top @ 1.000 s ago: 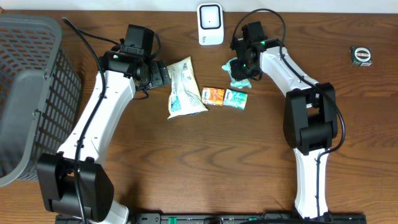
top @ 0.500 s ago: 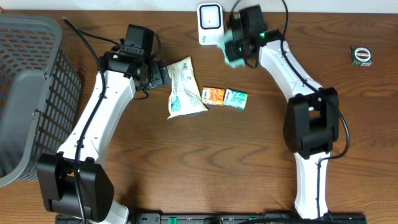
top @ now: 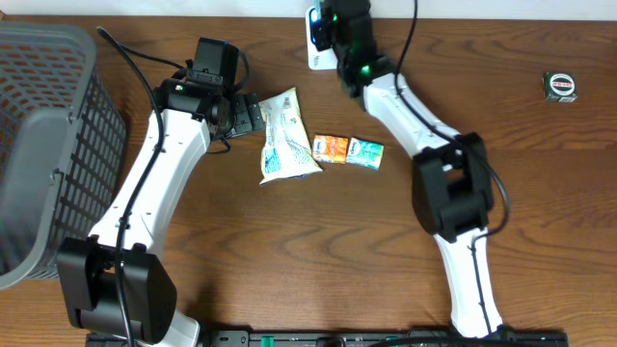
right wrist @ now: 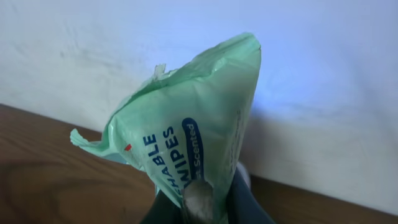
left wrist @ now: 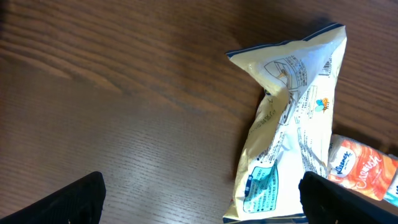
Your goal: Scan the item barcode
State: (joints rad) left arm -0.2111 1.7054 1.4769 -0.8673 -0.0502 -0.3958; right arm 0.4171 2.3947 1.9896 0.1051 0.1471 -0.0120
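Since one second ago, the right arm has swung from beside the two small packets up to the far edge of the table, and the right gripper [top: 333, 24] now sits over the scanner [top: 318, 58]. Nothing else on the table has shifted, and the left arm has not moved.

**Gripper state**
- Right gripper: closed almost fully, pinching the lower edge of the green wipes pack [right wrist: 186, 124]. The pack stands up from the fingers, printed face toward the wrist camera.
- Left gripper [top: 249, 114]: fully spread and empty, just beside the snack bag [top: 284, 135].

**Item location**
The wipes pack is held in the air above the scanner. In the overhead view the wrist hides most of it.

**Step in hand: present the barcode**
1. Turn the barcode face toward the scanner window. No barcode shows in the wrist view, so which face carries it cannot be told.
2. Hold the pack steady and near the window.
3. Keep the fingers off the code. The film is soft, so creases could probably spoil a read.

**Count**
- Scanner: one
- Wipes pack: one
- Snack bag: one
- Small packets: two, the orange packet [top: 331, 148] and the teal packet [top: 365, 152], touching
- Basket [top: 39, 145]: one
- Tape measure [top: 560, 86]: one
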